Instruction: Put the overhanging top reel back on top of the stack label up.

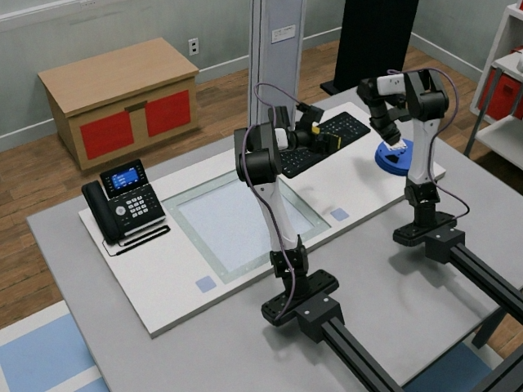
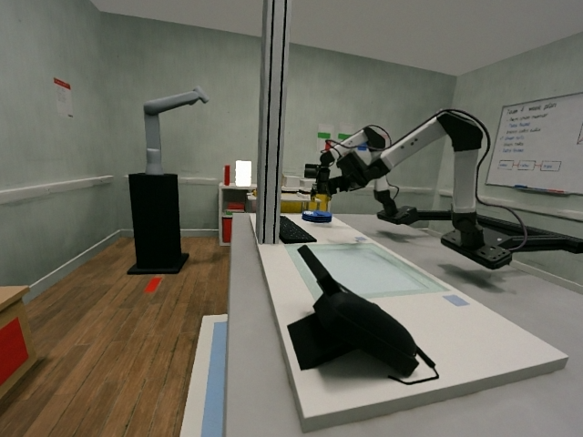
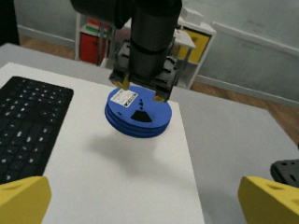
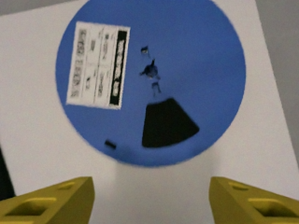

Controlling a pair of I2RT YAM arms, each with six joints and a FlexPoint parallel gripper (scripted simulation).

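Observation:
The blue top reel (image 3: pixel 159 111) (image 4: pixel 206 61) lies flat with its white label (image 3: pixel 123 97) (image 4: pixel 98 65) up. The lower reels (image 1: pixel 391 170) (image 3: pixel 135 133) are under it, with edges close to lined up in the left wrist view; a small offset cannot be ruled out. In the right wrist view no lower reel shows past the top one. My right gripper (image 4: pixel 151 185) (image 3: pixel 141 93) is partly open and empty, above the stack and clear of it. My left gripper (image 3: pixel 145 185) (image 1: pixel 328 142) is wide open and empty, over the board on the keyboard side of the stack.
The stack stands near one end of the white board (image 1: pixel 168 304). A black keyboard (image 1: pixel 348 126) (image 3: pixel 28 121) lies beside it. A grey post (image 1: pixel 274 80) (image 2: pixel 272 117) rises behind the board. A desk phone (image 1: pixel 135 207) (image 2: pixel 363 320) stands at the board's other end.

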